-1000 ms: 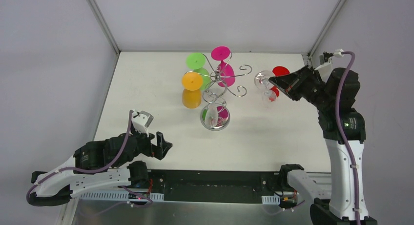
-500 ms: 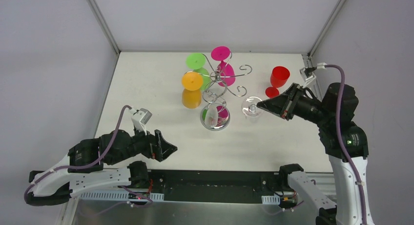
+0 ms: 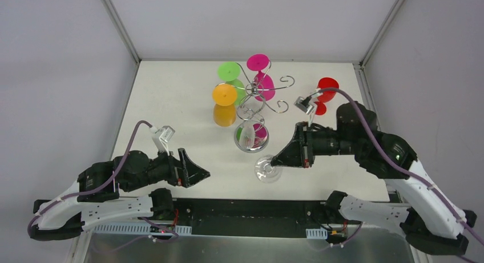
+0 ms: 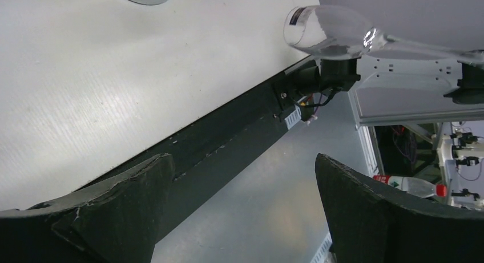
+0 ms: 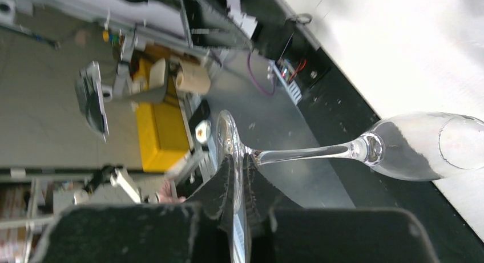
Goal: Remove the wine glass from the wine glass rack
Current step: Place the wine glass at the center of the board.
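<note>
Since the earlier views, the right gripper has carried the clear wine glass from beside the wine glass rack to the near edge of the table. Its jaws pinch the thin round foot. The slender stem hangs roughly upright, with the bowl pointing down toward the table; the left gripper's jaws are spread wide and empty. The rack is scrolled chrome wire.
</note>
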Motion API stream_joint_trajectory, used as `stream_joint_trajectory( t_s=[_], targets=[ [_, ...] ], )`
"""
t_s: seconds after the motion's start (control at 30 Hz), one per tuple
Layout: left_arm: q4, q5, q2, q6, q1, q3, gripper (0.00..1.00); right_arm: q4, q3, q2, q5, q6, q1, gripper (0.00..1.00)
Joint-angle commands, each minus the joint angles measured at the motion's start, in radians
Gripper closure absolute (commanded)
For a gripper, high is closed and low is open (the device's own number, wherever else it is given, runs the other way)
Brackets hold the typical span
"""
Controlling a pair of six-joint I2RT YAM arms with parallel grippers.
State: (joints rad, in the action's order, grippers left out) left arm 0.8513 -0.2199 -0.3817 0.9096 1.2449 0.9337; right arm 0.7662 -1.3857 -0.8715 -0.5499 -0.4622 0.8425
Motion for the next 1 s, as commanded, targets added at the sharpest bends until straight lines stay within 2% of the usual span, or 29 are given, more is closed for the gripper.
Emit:
stream_joint_trajectory(
  t_s=[0.0, 0.2, 0.43, 0.63, 0.97],
  targets=[
    [-0.027, 0.043, -0.024, 0.088, 0.01, 0.048, 0.01, -0.084, -0.084, -0.056, 0.157, 0.076, 0.203, 1.0],
    [-0.026, 0.048, 0.004, 0.176, 0.01, 0.047, 0.01, -0.113, -0.142, -0.152, 0.257, 0.186, 0.403, 1.0],
    [-0.028, -0.016, 0.108, 0.291, 0.011, 0.007, 0.01, -0.145, -0.212, -0.255, 0.388, 0.379, 0.584, 1.0],
    [-0.029, -0.052, 0.183, 0.348, 0.011, -0.015, 0.01, -0.163, -0.266, -0.342, 0.418, 0.526, 0.656, 1.0],
    [-0.048, -0.026, 0.151, 0.338, 0.01, 0.005, 0.01, -0.262, -0.28, -0.432, 0.492, 0.722, 0.743, 1.0]
  ],
)
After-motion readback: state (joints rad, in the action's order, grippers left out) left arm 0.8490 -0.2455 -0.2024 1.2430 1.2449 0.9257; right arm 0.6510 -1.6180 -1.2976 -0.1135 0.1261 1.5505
